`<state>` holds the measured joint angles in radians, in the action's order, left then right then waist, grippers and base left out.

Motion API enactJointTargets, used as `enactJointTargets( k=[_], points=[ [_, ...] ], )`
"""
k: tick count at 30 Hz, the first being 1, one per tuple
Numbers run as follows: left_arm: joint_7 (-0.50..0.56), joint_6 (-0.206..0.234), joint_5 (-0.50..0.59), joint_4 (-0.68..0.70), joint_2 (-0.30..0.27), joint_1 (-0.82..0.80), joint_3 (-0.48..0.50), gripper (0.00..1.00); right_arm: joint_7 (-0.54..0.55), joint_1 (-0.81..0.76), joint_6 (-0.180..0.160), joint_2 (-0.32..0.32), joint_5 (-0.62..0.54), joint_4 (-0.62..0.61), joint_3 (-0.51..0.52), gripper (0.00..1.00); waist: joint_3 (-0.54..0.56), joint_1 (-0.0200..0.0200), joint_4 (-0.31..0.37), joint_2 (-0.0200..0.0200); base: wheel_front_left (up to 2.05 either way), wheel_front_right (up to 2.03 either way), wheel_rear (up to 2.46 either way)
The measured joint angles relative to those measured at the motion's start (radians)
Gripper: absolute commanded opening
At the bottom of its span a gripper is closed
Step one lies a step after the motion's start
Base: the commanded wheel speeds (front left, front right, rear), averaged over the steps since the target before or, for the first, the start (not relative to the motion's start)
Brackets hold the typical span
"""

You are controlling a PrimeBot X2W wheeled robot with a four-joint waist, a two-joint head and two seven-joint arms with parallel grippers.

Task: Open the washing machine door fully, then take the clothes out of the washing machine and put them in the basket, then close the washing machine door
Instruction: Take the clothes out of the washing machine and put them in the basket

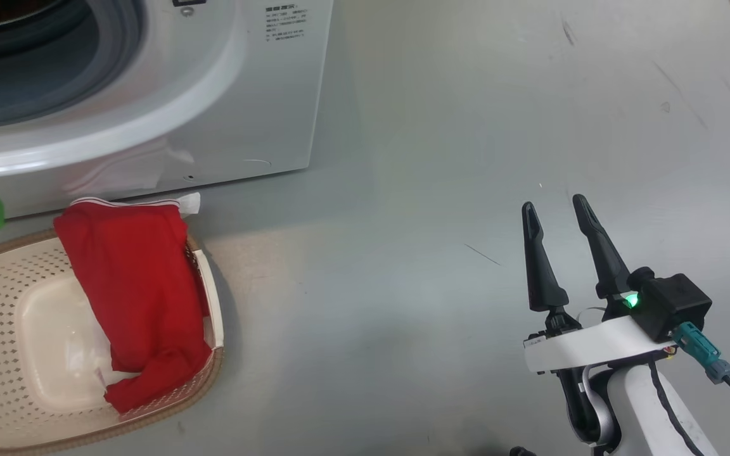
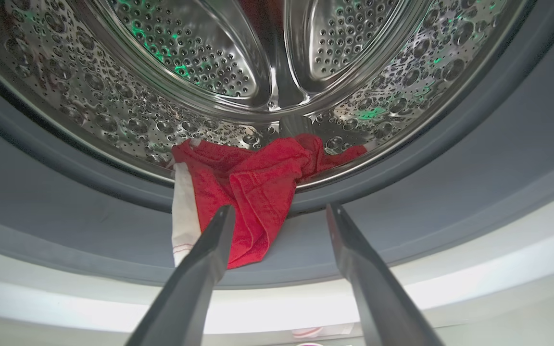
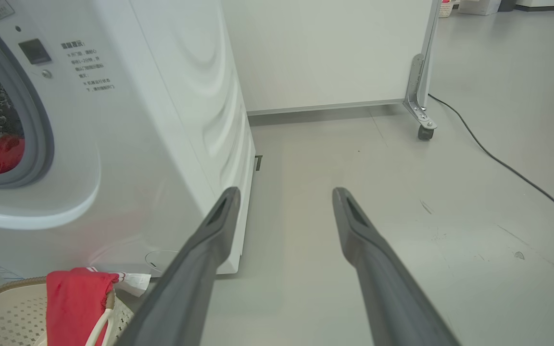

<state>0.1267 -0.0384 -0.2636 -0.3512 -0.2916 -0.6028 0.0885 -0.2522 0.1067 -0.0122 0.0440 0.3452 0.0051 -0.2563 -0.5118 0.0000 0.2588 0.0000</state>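
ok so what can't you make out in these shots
Head view: left end of the basket, cut off by the picture edge.
Left wrist view: whether the clothes in the drum are one garment or several; bunched folds hide it.
Head view: print on the washing machine, too small to read.

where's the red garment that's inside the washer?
Left wrist view, centre: the red fabric garment with white trim lies at the front lip of the perforated steel drum, draped over the grey rubber seal, just beyond the open left gripper.
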Motion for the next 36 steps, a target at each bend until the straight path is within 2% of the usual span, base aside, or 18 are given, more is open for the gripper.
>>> enactJointTargets(
  k=[5,9,22,36],
  points=[
    [0.066,0.012,0.0,-0.047,-0.026,-0.061,0.004,1.0,0.0,0.023,-0.001,0.0,0.017,-0.004,-0.01,1.0,-0.03,0.0,0.031,0.0,0.0,0.0,0.0],
    [0.134,0.025,0.001,-0.103,-0.057,-0.132,0.021,1.0,0.0,0.045,-0.017,0.0,0.026,-0.012,-0.021,1.0,-0.063,0.0,0.063,0.0,0.0,0.0,0.0],
    [0.225,0.087,-0.001,-0.223,-0.087,-0.235,0.049,1.0,0.0,0.071,-0.028,-0.002,0.034,-0.021,-0.031,1.0,-0.113,0.0001,0.105,0.0,0.0,0.0,0.0],
    [0.26,0.087,0.042,-0.312,-0.115,-0.302,0.015,1.0,0.0,0.089,-0.042,-0.002,0.035,-0.021,-0.047,1.0,-0.132,0.0,0.111,0.0,0.0,0.0,0.0]
  ],
)
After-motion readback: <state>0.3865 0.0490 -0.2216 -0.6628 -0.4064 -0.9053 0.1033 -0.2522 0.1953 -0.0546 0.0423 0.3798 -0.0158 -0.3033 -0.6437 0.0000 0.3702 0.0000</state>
